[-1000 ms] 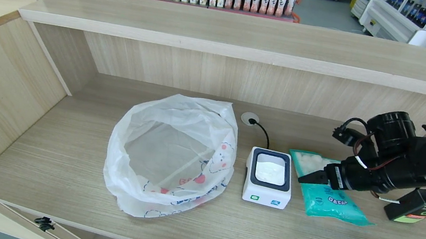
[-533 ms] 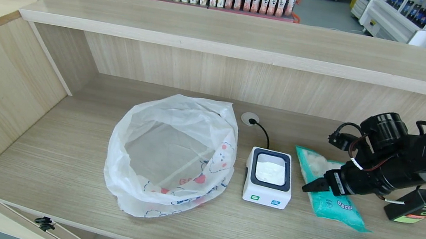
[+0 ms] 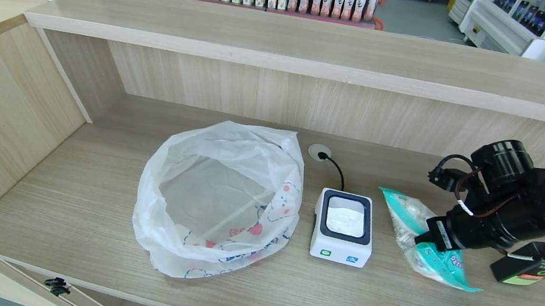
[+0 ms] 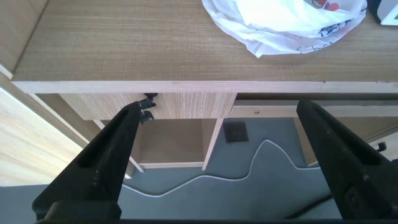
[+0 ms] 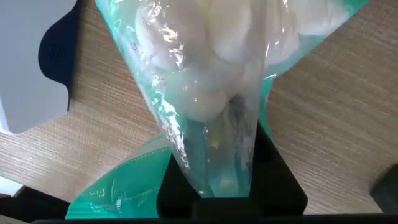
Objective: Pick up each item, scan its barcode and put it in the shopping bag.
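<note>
The shopping bag (image 3: pixel 218 199) is sitting on the tabletop (image 3: pixel 83 212), just left of the scanner (image 3: pixel 343 227). A packet (image 3: pixel 443 265) is sitting just right of the scanner, with a black bottle (image 3: pixel 534 263) resting farther right. A cable hole (image 3: pixel 319 152) is lying behind the scanner, beside the bag's rear edge.

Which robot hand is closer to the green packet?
Right. The right gripper is pinching the green packet beside the scanner; the left gripper hangs open, low in front of the counter, far from it.
</note>
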{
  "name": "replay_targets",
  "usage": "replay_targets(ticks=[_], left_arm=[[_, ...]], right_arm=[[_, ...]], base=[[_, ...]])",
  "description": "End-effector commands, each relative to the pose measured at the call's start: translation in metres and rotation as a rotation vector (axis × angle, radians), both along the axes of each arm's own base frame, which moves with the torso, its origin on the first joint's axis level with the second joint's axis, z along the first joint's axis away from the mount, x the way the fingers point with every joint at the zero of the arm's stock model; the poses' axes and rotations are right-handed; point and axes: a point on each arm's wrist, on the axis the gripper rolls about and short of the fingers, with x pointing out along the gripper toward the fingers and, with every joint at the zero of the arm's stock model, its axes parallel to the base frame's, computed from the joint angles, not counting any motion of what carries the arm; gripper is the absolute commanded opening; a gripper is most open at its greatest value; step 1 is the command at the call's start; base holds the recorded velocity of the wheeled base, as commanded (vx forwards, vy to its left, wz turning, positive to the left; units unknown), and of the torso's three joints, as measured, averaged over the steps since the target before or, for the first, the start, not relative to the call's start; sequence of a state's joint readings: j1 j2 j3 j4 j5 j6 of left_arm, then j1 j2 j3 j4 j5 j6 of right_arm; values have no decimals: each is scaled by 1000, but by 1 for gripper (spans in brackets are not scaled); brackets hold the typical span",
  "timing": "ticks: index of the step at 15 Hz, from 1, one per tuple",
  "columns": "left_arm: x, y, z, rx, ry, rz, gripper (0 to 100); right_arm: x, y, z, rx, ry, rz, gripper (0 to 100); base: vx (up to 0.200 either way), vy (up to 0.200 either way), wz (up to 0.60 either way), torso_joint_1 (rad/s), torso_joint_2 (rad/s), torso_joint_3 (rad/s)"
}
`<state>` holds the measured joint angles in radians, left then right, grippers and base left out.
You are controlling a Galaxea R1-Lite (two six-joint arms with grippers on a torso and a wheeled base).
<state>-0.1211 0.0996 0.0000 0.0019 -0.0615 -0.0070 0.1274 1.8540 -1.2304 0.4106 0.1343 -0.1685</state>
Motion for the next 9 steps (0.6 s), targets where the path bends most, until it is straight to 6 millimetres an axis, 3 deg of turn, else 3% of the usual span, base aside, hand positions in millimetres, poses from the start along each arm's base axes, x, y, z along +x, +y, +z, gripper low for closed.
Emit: replay_targets(ticks=[1,3,4,6,9], left_arm=[[0,0,0,0,1,0,100],[0,0,0,0,1,0,100],[0,0,0,0,3,0,100],[0,0,0,0,1,0,100],[0,0,0,0,3,0,100]], right_arm=[[-5,-1,8,-4,-24,-6,0],[-9,-1,21,40,-59,3,0],[-17,1,41,135,-91,19,0],[-26,1,62,164,-76,22,0],[-45,-2,116,320,41,100,0]], base=[[0,0,0,0,0,0],[0,0,0,0,0,0],[0,0,0,0,0,0],[0,0,0,0,0,0],[0,0,0,0,0,0]])
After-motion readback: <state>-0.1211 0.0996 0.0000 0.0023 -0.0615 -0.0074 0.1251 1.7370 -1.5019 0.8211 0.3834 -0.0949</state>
